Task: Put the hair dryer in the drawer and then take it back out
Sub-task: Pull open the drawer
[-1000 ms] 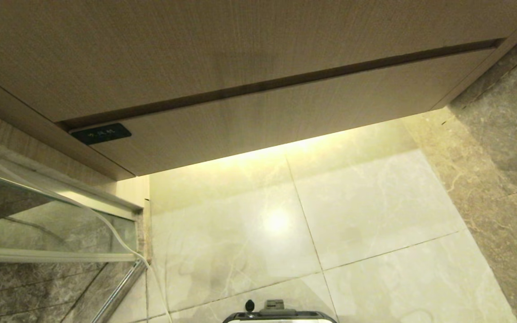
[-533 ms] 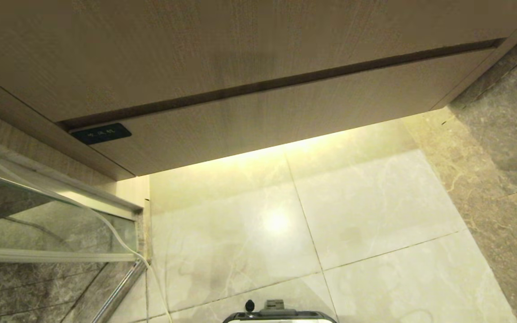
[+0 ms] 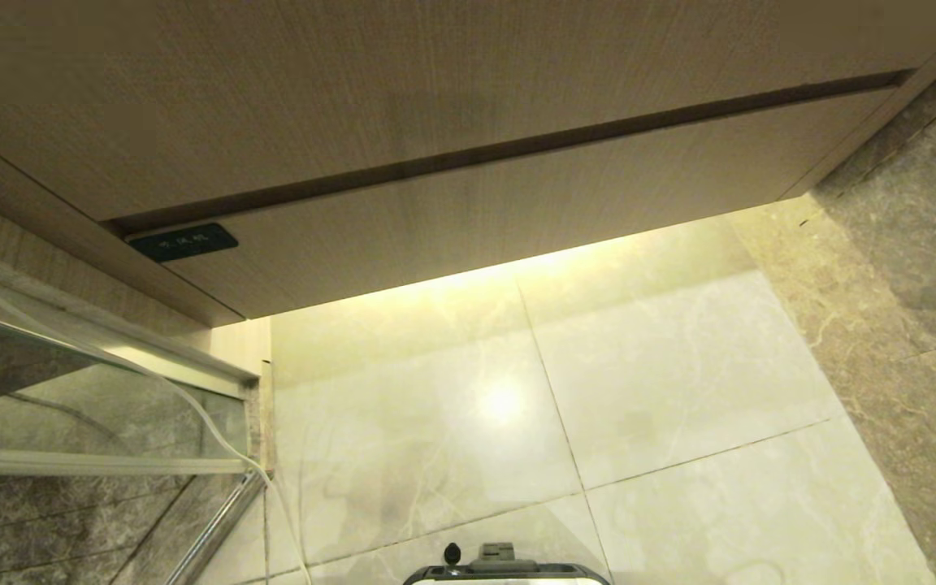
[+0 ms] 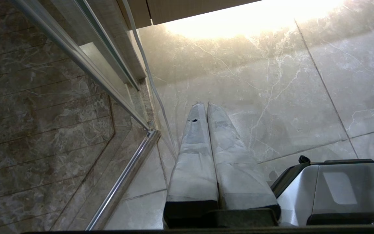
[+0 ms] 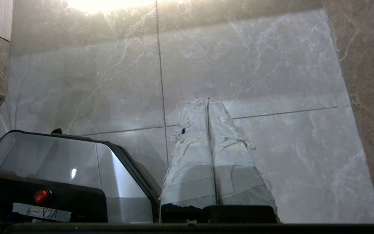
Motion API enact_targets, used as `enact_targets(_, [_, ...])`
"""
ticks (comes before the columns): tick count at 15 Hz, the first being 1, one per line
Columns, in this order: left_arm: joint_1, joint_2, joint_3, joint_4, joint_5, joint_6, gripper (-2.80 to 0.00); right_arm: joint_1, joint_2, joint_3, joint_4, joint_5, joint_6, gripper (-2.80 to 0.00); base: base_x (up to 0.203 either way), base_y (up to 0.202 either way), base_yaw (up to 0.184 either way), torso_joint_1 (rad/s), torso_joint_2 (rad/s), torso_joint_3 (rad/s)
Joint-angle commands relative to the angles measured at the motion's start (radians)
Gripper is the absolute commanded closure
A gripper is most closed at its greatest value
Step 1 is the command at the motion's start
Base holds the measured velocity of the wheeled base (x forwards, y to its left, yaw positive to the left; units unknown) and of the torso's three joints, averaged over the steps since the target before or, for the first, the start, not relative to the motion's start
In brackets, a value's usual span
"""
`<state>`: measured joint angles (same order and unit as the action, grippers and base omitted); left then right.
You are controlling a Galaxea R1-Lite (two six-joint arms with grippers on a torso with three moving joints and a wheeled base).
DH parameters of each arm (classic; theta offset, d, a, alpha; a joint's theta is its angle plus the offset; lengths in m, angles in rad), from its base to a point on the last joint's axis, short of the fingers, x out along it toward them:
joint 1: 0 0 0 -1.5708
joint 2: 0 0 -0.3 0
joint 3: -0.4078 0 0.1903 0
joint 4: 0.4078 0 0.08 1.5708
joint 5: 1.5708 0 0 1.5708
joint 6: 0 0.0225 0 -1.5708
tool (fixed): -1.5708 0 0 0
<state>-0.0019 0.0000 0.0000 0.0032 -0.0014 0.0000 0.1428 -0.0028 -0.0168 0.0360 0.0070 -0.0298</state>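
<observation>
Pale marble-veined tile floor [image 3: 663,382], glossy, dark grout lines, lit from under the cabinet; darker brown stone tiles [image 3: 915,268] bordering its right side; robot base [image 3: 509,573] standing on it at near edge.

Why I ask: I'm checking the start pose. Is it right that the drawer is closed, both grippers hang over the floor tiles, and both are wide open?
Not quite. Both are shut: the left gripper and right gripper show fingers pressed together in their wrist views. The drawer is closed, and both hang over the floor tiles.
</observation>
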Motion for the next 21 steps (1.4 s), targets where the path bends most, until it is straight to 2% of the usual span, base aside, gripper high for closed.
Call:
enact_targets(1, [0.000,0.000,0.002,0.000,0.000,0.000,0.00,0.000,-0.037,0.000,-0.001,0.001,-0.001,0.00,0.000,0.000,0.000,0.000,0.00,0.000])
enact_targets(14, [0.000,0.000,0.001,0.000,0.000,0.000,0.00,0.000,-0.037,-0.017,0.012,0.007,-0.017,0.00,0.000,0.000,0.000,0.000,0.00,0.000])
enact_targets(16, [0.000,0.000,0.002,0.000,0.000,0.000,0.00,0.000,-0.037,-0.101,-0.009,0.033,-0.022,0.00,0.000,0.000,0.000,0.000,0.00,0.000])
enact_targets(18, [-0.001,0.000,0.002,0.000,0.000,0.000,0.00,-0.005,0.009,-0.257,-0.036,0.042,-0.026,0.00,0.000,0.000,0.000,0.000,0.00,0.000])
enact_targets(20, [0.000,0.000,0.001,0.000,0.000,0.000,0.00,-0.017,0.189,-0.474,-0.002,0.049,-0.047,0.00,0.000,0.000,0.000,0.000,0.00,0.000])
enact_targets(21, [0.000,0.000,0.002,0.000,0.000,0.000,0.00,-0.018,0.307,-0.592,0.063,0.060,-0.077,0.00,0.000,0.000,0.000,0.000,0.00,0.000])
